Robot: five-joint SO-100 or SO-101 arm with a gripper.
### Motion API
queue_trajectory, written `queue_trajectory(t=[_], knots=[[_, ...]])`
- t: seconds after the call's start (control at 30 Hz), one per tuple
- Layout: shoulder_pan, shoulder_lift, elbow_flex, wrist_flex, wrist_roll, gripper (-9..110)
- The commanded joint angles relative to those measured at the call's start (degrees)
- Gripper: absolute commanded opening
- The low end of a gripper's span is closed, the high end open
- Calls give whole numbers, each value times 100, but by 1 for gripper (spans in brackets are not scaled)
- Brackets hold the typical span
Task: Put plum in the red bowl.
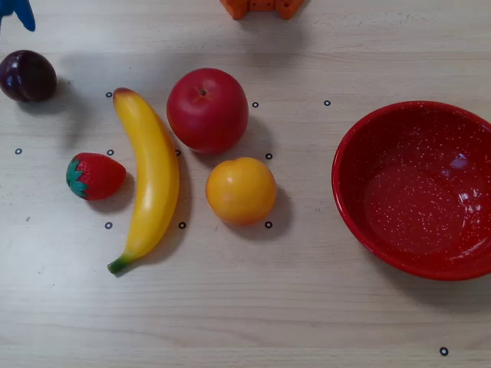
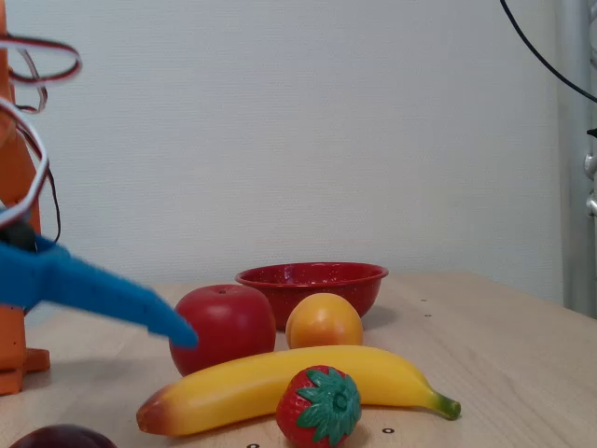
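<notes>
The plum [image 1: 27, 75] is dark purple and glossy and lies on the table at the far left of the overhead view. Its top shows at the bottom left edge of the fixed view [image 2: 61, 437]. The red bowl [image 1: 353, 207] with white speckles stands at the right, empty, and shows behind the fruit in the fixed view [image 2: 312, 277]. My gripper [image 1: 19, 14] shows only as a blue finger at the top left corner, just beyond the plum. In the fixed view [image 2: 173, 327] one blue finger slants down above the plum, not touching it. Its other jaw is hidden.
A red apple [image 1: 207, 110], an orange [image 1: 241, 190], a yellow banana [image 1: 149, 176] and a strawberry [image 1: 96, 175] lie between the plum and the bowl. The arm's orange base [image 1: 261, 8] stands at the top edge. Small black ring marks dot the wooden table.
</notes>
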Motion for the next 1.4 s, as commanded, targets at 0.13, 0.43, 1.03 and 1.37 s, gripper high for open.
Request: queue_trajectory(t=[0.13,0.43,1.03,1.37], knots=[[-62,114,-387,-378,-220,65],[158,-132,-422,-448,-483,65],[686,-650,-563,-1107,-853,65],[606,-633,-571,-958,-527,65]])
